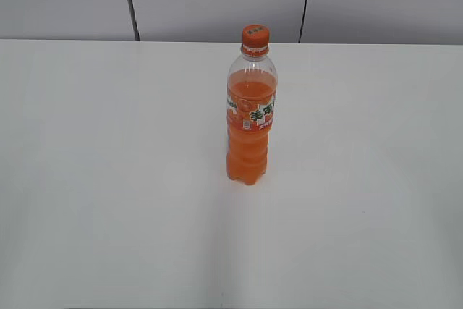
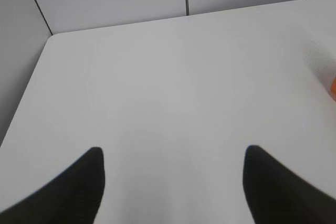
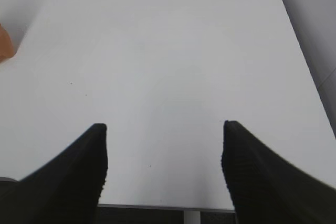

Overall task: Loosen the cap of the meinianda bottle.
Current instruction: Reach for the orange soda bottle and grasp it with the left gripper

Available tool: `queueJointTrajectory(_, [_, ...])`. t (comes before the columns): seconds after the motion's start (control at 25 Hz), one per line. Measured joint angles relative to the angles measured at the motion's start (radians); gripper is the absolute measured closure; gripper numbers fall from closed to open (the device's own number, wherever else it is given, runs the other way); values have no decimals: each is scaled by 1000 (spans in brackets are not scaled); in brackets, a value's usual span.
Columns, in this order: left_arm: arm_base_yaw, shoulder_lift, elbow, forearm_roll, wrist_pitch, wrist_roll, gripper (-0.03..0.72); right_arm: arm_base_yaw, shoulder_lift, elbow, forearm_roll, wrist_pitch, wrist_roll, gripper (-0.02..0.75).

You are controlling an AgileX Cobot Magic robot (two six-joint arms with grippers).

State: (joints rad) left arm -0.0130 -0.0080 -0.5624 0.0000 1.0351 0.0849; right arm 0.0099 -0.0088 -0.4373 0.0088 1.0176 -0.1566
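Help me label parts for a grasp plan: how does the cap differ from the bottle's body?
The cap is small, opaque and solid orange; the meinianda bottle body is far taller, clear plastic showing soda inside. The cap's sides look plain, while the bottle's lower body is ribbed and wrapped with a label. The cap sits on top; the bottle stands upright on the table. Both are orange and round.

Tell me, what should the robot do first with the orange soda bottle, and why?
Probably bring the left gripper over to steady the meinianda bottle. Both grippers are open and empty, away from it, the right gripper too. The bottle stands upright and alone, its cap on, so it likely needs holding before twisting.
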Motion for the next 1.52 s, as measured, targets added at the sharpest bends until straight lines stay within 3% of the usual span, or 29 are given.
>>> queueJointTrajectory(1.52, [0, 0, 0, 0, 0, 0, 189, 0, 0, 0, 0, 0, 0, 225])
